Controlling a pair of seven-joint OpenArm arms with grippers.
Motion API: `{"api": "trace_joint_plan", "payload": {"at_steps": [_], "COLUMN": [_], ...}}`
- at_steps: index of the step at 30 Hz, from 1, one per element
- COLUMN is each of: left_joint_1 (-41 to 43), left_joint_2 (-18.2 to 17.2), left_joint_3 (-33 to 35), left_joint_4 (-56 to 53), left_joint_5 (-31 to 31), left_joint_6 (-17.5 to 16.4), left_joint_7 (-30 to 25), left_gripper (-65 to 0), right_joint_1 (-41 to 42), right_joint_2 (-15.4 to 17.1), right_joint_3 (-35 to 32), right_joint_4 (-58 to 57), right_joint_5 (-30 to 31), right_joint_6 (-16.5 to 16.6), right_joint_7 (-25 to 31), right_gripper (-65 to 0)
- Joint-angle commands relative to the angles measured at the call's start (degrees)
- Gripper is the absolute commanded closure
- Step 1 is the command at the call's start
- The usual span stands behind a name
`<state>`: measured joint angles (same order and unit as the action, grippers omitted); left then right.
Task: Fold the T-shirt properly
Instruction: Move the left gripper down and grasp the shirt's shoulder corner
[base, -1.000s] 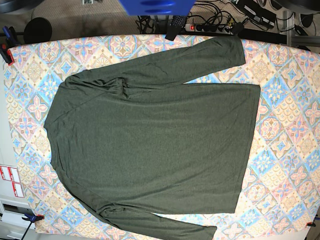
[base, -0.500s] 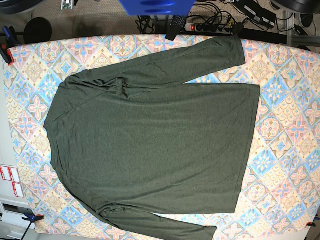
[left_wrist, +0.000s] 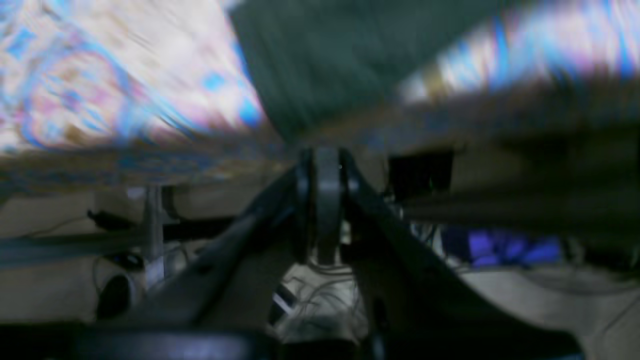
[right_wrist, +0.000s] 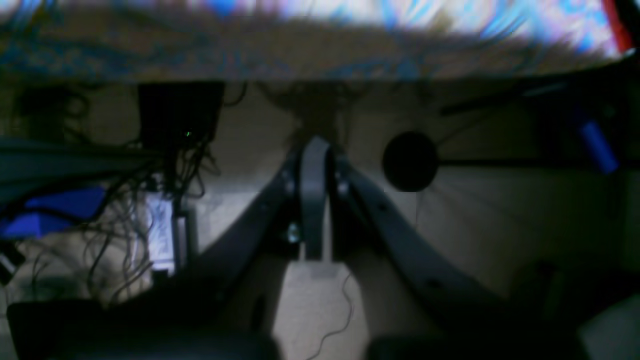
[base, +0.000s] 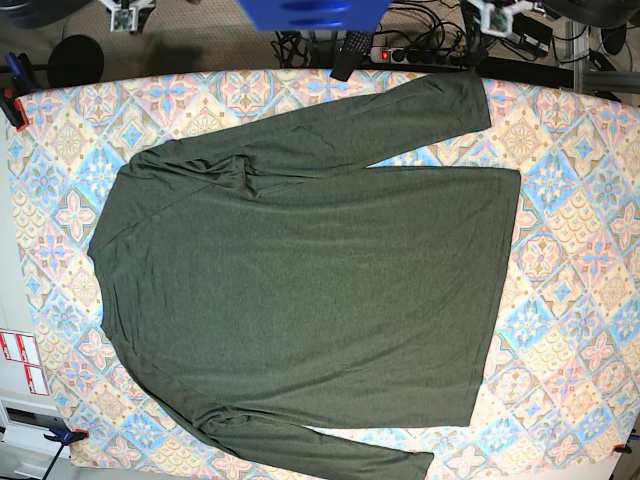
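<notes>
**Shirt flat on counter, both hands off it**

Item one, the shirt (base: 310, 290): your base view has it spread flat across the patterned counter (base: 580, 260), covering most of the middle; neck end toward that view's left, hem toward its right; one sleeve runs along the far edge to the upper right, the other lies along the near edge at the bottom; some creasing by the far shoulder; nothing rests on it.

Item two, left hand (left_wrist: 327, 165): in your left wrist view, badly blurred, its two fingers meet at the tips with no gap you can make out; nothing between them; it hangs off the counter's edge, with one shirt sleeve end beyond the tips, apart from them.

Item three, right hand (right_wrist: 315, 150): your right wrist view shows the fingers pressed together, holding nothing; it sits above and just beyond the counter's rim, over floor and cables (right_wrist: 165, 165); no cloth in that view.

Item four: power strip (base: 415, 55) behind the far edge.
</notes>
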<state>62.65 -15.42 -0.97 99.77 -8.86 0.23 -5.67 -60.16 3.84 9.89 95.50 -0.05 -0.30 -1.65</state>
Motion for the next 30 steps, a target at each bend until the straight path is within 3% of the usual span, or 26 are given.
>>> {"api": "trace_joint_plan", "payload": {"at_steps": [1,6,10,16,18,23,30], "left_joint_1": [1.0,-1.7,-4.2,-10.1,-11.6,-13.9,-14.9], "left_joint_2": [-0.4,-0.4,-0.4,-0.7,-2.6,-5.0,-5.8], "left_joint_3": [-1.1,-2.3,-2.3,-2.4,-2.4,-2.3,-2.4], "left_joint_4": [2.3,6.8,6.8,6.8,6.8,6.7,4.5], "left_joint_5": [-2.0,-9.6,-11.6,-16.6,-18.6,-23.8,-24.1], "left_joint_6": [0.2,0.1,0.1,0.1,0.1,0.1,0.1], "left_joint_7": [1.1,4.8,5.9,16.0,18.5,19.0,19.0], "left_gripper": [-7.7,-18.7,-24.0,-28.6,-30.9,-36.7,-40.0], "right_joint_1": [-1.1,-1.0,-0.9,-0.8,-0.8,-0.8,0.4], "right_joint_2": [0.2,0.2,0.2,0.2,0.0,0.0,-0.1], "right_joint_3": [0.4,0.4,0.4,0.2,0.2,0.3,0.2], "right_joint_4": [2.1,7.7,10.2,11.7,11.7,11.7,11.8], "right_joint_5": [0.1,0.1,0.1,0.1,0.1,0.1,0.1], "right_joint_6": [-0.1,-0.1,-0.1,-0.1,-0.1,-0.1,-0.1], "right_joint_7": [0.1,-5.1,-8.6,-11.4,-11.5,-11.5,-11.6], "right_gripper": [0.0,0.0,0.0,0.0,0.0,0.0,0.0]}}
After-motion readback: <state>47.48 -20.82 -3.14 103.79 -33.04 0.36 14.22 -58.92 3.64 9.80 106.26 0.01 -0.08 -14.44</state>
